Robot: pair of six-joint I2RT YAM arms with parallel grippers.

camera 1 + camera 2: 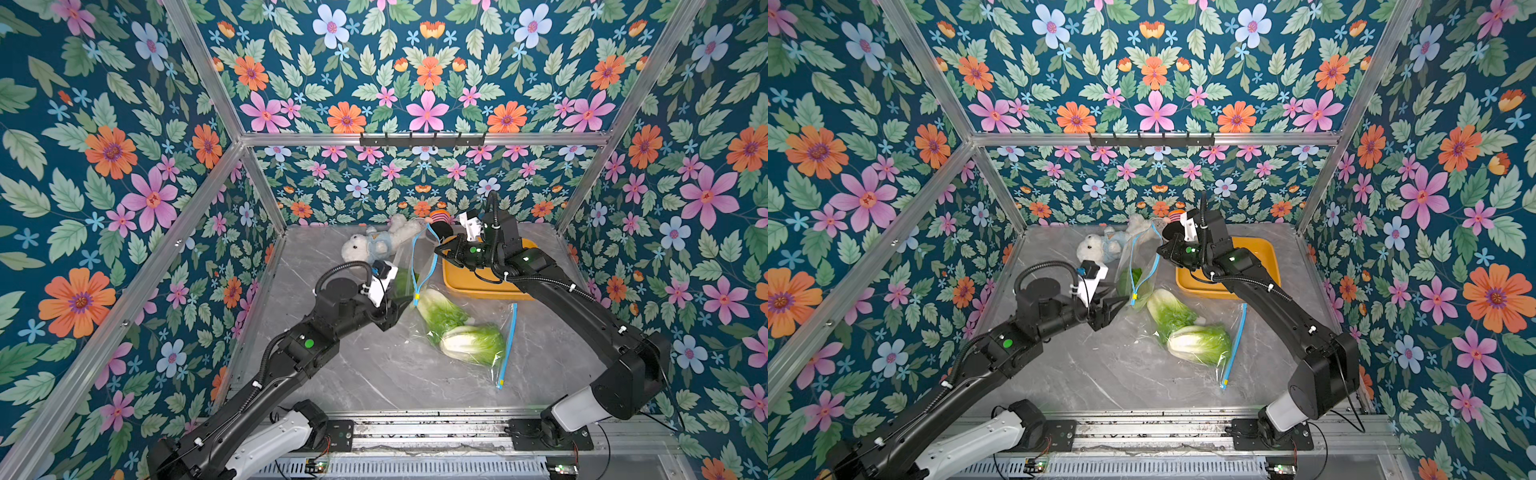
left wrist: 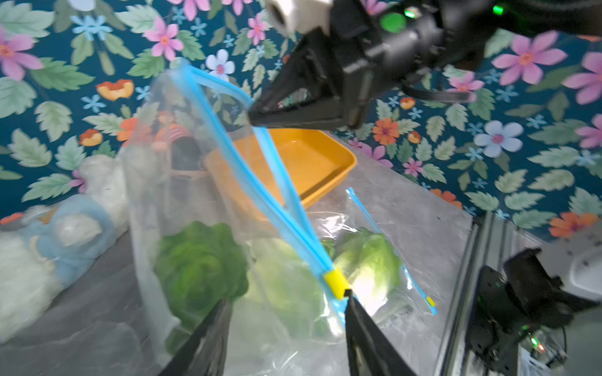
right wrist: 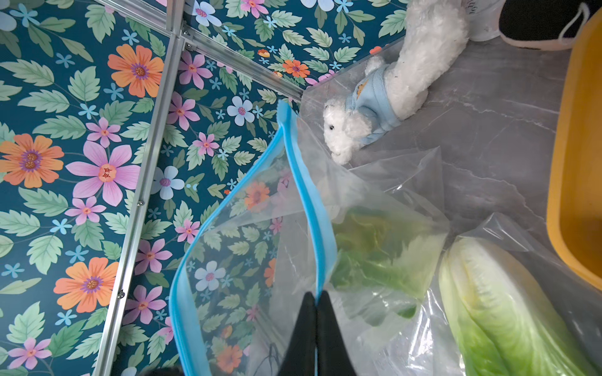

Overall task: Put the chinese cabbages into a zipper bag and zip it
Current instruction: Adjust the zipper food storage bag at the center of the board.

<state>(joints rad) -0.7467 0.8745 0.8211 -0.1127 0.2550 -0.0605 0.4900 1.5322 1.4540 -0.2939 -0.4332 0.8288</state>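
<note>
Holding zipper bag (image 2: 182,182) up by its blue zip strip (image 3: 312,208), R gripper (image 3: 315,294) is clenching on the strip.
L gripper (image 2: 286,298) is hanging w/ jaws apart at yellow slider (image 2: 335,281), gripping nothing; 1 chinese cabbage (image 2: 198,263) is sitting inside held bag, 2 more cabbages (image 1: 473,343) are lying in 2nd clear bag (image 1: 484,309) by yellow tray (image 1: 469,286).

Clear glossy crinkled plastic for the zipper bag (image 3: 260,244); smooth shiny plastic for the yellow tray (image 2: 312,156); fluffy cloth for the plush toy (image 3: 423,48); polished marble-look stone for the table (image 1: 374,374)
</note>
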